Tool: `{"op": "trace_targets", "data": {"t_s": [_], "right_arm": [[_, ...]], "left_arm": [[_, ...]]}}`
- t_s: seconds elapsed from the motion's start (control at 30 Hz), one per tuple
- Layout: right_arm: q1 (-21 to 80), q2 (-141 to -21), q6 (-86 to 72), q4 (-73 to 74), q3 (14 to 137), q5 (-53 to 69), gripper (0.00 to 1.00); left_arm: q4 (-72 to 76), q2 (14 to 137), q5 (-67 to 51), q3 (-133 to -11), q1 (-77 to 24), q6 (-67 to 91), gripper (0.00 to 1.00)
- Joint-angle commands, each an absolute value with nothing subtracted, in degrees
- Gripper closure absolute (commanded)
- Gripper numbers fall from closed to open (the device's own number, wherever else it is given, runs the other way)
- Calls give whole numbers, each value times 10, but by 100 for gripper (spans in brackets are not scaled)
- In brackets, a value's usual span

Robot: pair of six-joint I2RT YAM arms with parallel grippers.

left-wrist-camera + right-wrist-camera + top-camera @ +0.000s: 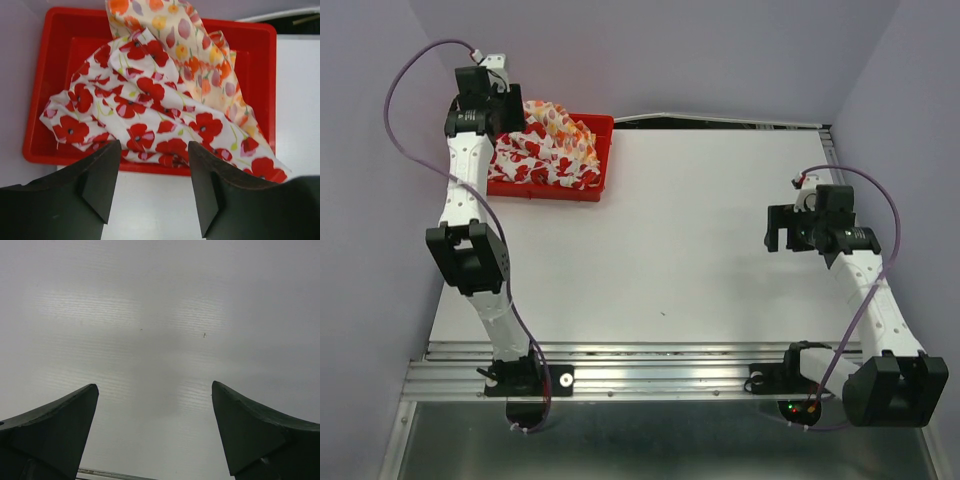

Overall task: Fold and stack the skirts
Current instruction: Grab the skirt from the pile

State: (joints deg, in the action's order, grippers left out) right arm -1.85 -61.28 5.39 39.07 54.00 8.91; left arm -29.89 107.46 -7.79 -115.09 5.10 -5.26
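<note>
The white skirt with big red flowers (145,100) lies crumpled in a red plastic tray (37,150). The cream skirt with small orange, red and yellow marks (200,55) lies bunched behind and partly under it. In the top view both skirts, red-flowered (535,160) and cream (552,122), sit in the tray (552,193) at the far left. My left gripper (155,150) is open and empty, held above the tray, clear of the cloth; it shows in the top view (510,128). My right gripper (154,387) is open and empty above bare table at the right (778,238).
The white table (670,240) spans the middle. A dark gap runs along its back edge (720,122). Purple walls stand close on the left, back and right. A metal rail (650,365) with both arm bases lines the near edge.
</note>
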Motion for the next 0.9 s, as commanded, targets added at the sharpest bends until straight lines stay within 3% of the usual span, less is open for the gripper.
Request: {"op": "trace_targets", "data": {"t_s": [0.0, 0.4, 0.87], "right_arm": [[-17, -630, 56, 389, 585, 96, 0], [-17, -671, 54, 393, 599, 101, 0], [-17, -693, 58, 396, 593, 91, 0]], "left_arm": [[-294, 1155, -112, -1261, 64, -32, 40], [-115, 1280, -91, -1276, 76, -4, 38], [63, 1371, -163, -1275, 98, 85, 33]]}}
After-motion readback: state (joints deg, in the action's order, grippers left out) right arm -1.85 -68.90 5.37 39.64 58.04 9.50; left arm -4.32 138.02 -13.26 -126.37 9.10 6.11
